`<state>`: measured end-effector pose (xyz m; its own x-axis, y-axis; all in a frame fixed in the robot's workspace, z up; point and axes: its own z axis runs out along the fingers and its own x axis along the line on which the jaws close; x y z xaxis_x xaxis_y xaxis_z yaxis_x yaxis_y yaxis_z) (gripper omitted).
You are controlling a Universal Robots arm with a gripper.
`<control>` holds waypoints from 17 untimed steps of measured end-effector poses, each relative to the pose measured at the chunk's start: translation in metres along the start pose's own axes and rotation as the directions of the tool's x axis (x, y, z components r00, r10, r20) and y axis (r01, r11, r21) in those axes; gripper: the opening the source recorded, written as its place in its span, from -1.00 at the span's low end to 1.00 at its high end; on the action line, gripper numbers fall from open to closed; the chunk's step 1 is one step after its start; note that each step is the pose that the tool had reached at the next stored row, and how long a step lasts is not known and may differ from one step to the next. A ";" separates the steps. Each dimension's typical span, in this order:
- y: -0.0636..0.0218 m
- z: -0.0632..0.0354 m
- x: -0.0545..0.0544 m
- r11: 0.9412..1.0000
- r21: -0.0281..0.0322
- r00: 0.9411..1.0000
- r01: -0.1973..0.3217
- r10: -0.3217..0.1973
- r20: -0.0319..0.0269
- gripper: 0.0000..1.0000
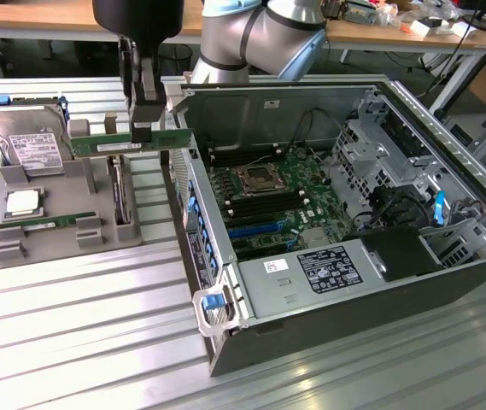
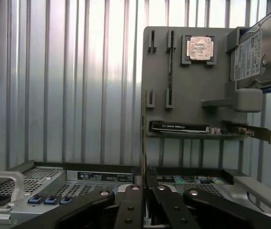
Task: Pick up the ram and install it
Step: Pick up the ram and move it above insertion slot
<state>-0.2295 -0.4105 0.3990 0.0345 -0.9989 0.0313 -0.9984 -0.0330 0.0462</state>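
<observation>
My gripper [image 1: 144, 135] is shut on the middle of the ram [image 1: 106, 143], a long green stick with a pale label. It holds the ram level in the air, above the gap between the grey parts tray [image 1: 55, 248] and the open computer case [image 1: 311, 196]. In the wrist view the ram [image 2: 144, 143] shows edge-on as a thin strip rising from between the black fingers [image 2: 130, 205] of the gripper [image 2: 145, 191]. A second ram [image 1: 42, 224] lies in a slot at the tray's front. The motherboard's long memory slots [image 1: 251, 209] lie beside the processor socket [image 1: 255, 179].
On the tray stand a silver hard drive [image 1: 29, 141], a square processor [image 1: 22, 202] and a dark card [image 2: 180, 128] on edge. The case's wall [image 1: 196, 222] with blue clips rises between tray and motherboard. A blue-handled latch [image 1: 213, 306] juts from the case's front corner. A ribbed metal table [image 1: 72, 342] lies underneath.
</observation>
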 end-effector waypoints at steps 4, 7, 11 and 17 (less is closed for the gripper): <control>-0.0075 -0.0004 0.000 1.000 0.000 1.000 0.000 0.000 -0.001 -0.74; -0.0119 -0.0006 0.000 1.000 0.000 1.000 0.000 0.000 -0.002 -0.74; -0.0178 -0.0008 0.001 1.000 0.000 1.000 0.000 0.000 -0.003 -0.74; -0.0298 -0.0013 0.001 1.000 0.000 1.000 0.000 0.000 -0.004 -0.74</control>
<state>-0.1997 -0.4105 0.3990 0.0345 -0.9988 0.0358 -0.9984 -0.0328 0.0463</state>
